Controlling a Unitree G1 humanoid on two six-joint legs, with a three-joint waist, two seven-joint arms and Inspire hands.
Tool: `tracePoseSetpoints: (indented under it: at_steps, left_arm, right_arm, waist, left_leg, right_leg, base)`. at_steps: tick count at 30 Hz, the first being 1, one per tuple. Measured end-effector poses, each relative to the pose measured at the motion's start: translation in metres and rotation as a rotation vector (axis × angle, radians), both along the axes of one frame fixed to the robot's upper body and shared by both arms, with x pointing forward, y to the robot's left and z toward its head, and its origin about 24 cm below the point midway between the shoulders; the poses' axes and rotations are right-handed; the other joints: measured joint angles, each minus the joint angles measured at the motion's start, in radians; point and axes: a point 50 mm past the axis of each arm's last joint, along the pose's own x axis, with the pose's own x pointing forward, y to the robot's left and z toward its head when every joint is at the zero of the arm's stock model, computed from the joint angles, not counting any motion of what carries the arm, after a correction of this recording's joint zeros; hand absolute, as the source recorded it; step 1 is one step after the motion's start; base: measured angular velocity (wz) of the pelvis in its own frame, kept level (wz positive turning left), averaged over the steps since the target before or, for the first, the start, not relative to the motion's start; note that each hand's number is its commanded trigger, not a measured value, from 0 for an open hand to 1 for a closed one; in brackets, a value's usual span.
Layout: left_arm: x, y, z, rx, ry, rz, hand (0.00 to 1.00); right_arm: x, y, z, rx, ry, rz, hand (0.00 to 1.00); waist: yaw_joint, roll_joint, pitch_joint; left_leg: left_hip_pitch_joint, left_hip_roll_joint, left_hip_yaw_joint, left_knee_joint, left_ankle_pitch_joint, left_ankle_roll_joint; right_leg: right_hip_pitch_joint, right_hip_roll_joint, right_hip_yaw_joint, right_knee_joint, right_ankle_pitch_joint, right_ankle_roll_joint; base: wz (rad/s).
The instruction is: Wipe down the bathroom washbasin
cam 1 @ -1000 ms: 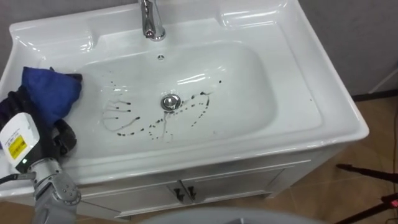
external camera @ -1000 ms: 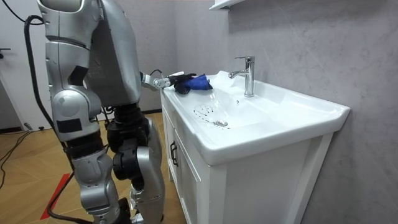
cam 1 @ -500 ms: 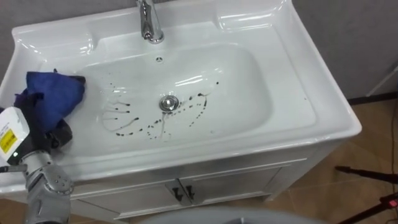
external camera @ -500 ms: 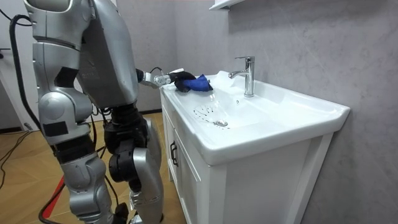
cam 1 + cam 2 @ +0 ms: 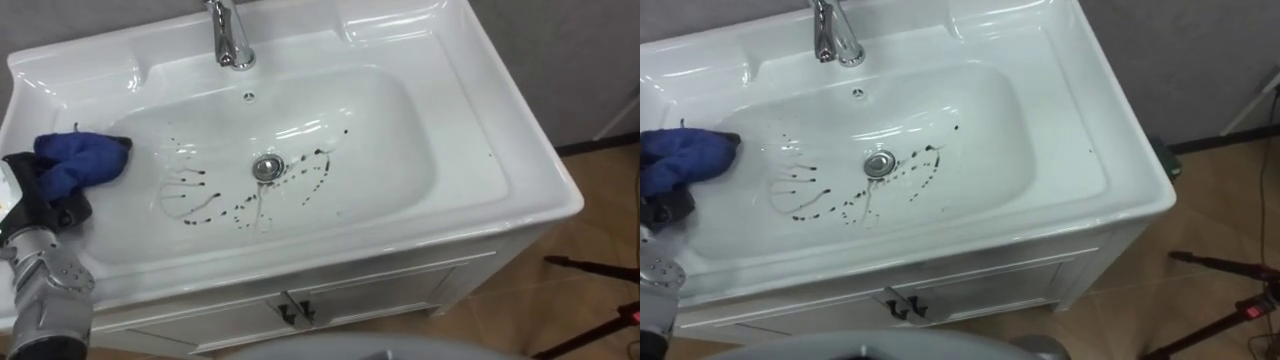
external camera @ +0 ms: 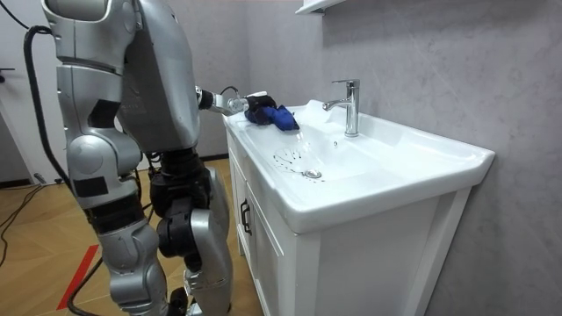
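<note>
A white basin [image 5: 500, 190] carries dark streaks and dots [image 5: 250, 195] around its metal drain [image 5: 266, 167]. A blue cloth [image 5: 80, 160] lies bunched on the basin's left rim, at the edge of the bowl. My left hand [image 5: 45, 195] comes in from the lower left, its dark fingers curled round the near end of the cloth. In the room view the left hand [image 6: 256, 108] holds the cloth [image 6: 279, 115] at the basin's corner beside my chest. I stand close in front of the cabinet.
A chrome faucet [image 5: 228, 35] stands at the back middle of the basin. White cabinet doors with dark handles [image 5: 295, 313] sit below. A grey wall runs behind, and wooden floor with a dark stand's legs [image 5: 600, 270] lies to the right.
The left hand's fingers have curled in on the blue cloth, which now looks smaller and more bunched. In the room view hand and cloth sit slightly higher at the rim.
</note>
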Motion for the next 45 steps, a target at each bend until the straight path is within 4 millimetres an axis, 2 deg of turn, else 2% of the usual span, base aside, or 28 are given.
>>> tracePoseSetpoints:
  at_steps: [17,19,21,23,27,29,34,38,41,45]
  left_arm:
    - [0.009,0.0,0.014,0.019,-0.036,-0.022,1.0]
    - [0.011,-0.001,0.019,0.024,-0.046,-0.027,1.0]
    - [0.018,-0.005,0.031,0.054,-0.088,-0.048,1.0]
    - [0.023,-0.008,0.041,0.102,-0.116,-0.077,1.0]
    - [0.032,-0.018,0.057,0.209,-0.174,-0.133,1.0]
    - [0.034,-0.023,0.059,0.234,-0.18,-0.159,1.0]
    - [0.042,-0.04,0.067,0.261,-0.221,-0.229,1.0]
    - [0.046,-0.051,0.07,0.292,-0.231,-0.278,1.0]
    - [0.049,-0.06,0.074,0.294,-0.263,-0.326,1.0]
    - [0.051,-0.065,0.074,0.289,-0.272,-0.358,1.0]
  right_arm:
    - [0.004,0.002,-0.001,0.005,-0.009,-0.001,0.0]
    - [0.004,0.004,-0.002,0.01,-0.011,-0.002,0.0]
    - [0.005,0.006,-0.003,0.014,-0.016,-0.007,0.0]
    - [0.006,0.005,-0.003,0.005,-0.017,-0.005,0.0]
    - [0.005,0.008,-0.004,0.005,0.004,0.028,0.0]
    - [0.004,0.009,-0.005,0.008,0.011,0.037,0.0]
    - [0.005,0.011,-0.005,0.012,0.016,0.07,0.0]
    - [0.004,0.013,-0.006,0.02,0.022,0.09,0.0]
    - [0.004,0.015,-0.007,0.024,0.02,0.101,0.0]
    - [0.004,0.016,-0.007,0.027,0.016,0.104,0.0]
  waist:
    - [0.014,-0.033,0.0082]
    - [0.017,-0.032,0.0088]
    - [0.02,-0.032,0.0153]
    - [0.022,-0.03,0.0161]
    - [0.002,-0.018,0.016]
    - [-0.004,-0.013,0.0131]
    - [-0.016,0.0,0.0181]
    - [-0.029,-0.002,0.0198]
    - [-0.029,-0.007,0.0224]
    - [-0.029,-0.008,0.0219]
  left_leg:
    - [-0.005,0.001,0.0,0.011,0.0,0.0]
    - [-0.013,0.002,0.0,0.02,0.0,0.0]
    - [-0.016,0.003,-0.002,0.021,0.0,0.0]
    - [-0.019,0.003,-0.005,0.02,-0.001,-0.001]
    - [-0.028,0.0,-0.017,0.018,-0.002,0.0]
    - [-0.027,0.0,-0.017,0.019,-0.002,0.0]
    - [-0.024,0.0,-0.016,0.019,-0.002,0.0]
    - [-0.021,0.0,-0.014,0.019,-0.002,0.0]
    - [-0.021,0.0,-0.014,0.019,-0.002,0.0]
    - [-0.02,0.0,-0.013,0.019,-0.002,0.0]
  right_leg:
    - [0.0,0.0,-0.002,-0.001,-0.001,0.0]
    - [-0.001,0.0,-0.002,-0.001,-0.001,0.0]
    - [-0.002,0.001,-0.006,-0.004,-0.001,0.0]
    - [-0.001,0.003,-0.007,-0.011,0.001,0.0]
    - [-0.002,0.001,-0.018,-0.018,0.006,0.002]
    - [-0.001,0.0,-0.019,-0.019,0.007,0.002]
    - [0.001,0.0,-0.017,-0.018,0.007,0.002]
    - [0.001,0.0,-0.015,-0.02,0.006,0.001]
    - [0.001,0.0,-0.013,-0.021,0.007,0.002]
    - [0.001,0.001,-0.009,-0.023,0.007,0.002]
  base:
    - [0.01]
    - [0.02]
    - [0.05]
    - [0.04]
    - [0.08]
    - [0.0]
    - [-0.03]
    - [-0.01]
    - [0.0]
    - [-0.02]
